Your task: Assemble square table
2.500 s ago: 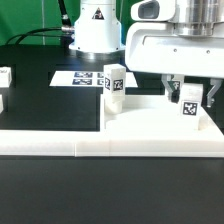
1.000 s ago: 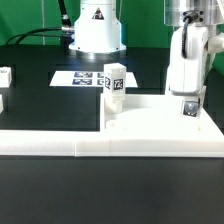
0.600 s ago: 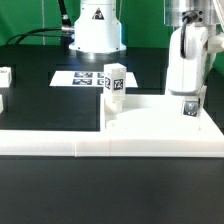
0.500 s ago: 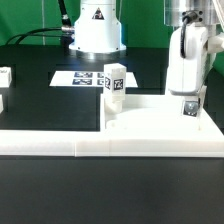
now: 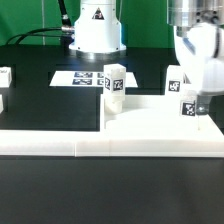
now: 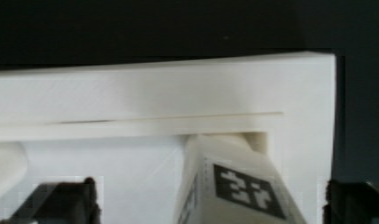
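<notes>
Over the corner of the white panel [image 5: 150, 125] at the exterior view's right, we have our jaws open astride an upright leg [image 5: 187, 108].

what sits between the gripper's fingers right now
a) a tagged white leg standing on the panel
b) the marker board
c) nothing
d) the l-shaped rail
a: the wrist view shows a tagged white leg standing on the panel, between the spread fingers of the gripper, which do not touch it.
</notes>
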`<action>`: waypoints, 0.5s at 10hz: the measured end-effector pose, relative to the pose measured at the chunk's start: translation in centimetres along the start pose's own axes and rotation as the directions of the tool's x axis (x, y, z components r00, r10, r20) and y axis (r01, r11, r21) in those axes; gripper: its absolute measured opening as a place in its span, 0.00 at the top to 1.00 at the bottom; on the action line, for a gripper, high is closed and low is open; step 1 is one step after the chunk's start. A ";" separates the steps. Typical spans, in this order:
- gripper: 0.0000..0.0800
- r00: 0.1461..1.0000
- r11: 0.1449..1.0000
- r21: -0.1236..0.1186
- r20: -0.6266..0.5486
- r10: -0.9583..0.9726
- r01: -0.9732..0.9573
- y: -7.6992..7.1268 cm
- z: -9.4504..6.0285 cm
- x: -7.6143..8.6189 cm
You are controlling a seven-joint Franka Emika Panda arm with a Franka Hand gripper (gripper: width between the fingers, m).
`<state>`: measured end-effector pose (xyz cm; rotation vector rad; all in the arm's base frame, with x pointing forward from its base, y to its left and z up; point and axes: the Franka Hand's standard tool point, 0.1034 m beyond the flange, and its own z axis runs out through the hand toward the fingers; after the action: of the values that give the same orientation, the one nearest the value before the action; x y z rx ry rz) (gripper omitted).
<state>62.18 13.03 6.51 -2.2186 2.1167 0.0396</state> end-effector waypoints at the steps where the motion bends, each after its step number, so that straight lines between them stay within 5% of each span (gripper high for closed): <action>1: 0.19 0.997 0.997 0.000 -0.001 -0.076 0.076 0.0 0.1 0.1; 5: 0.19 0.926 0.926 0.000 -0.011 -0.379 0.379 -0.1 0.0 0.5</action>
<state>62.32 12.52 6.44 -2.5875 1.6509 0.0019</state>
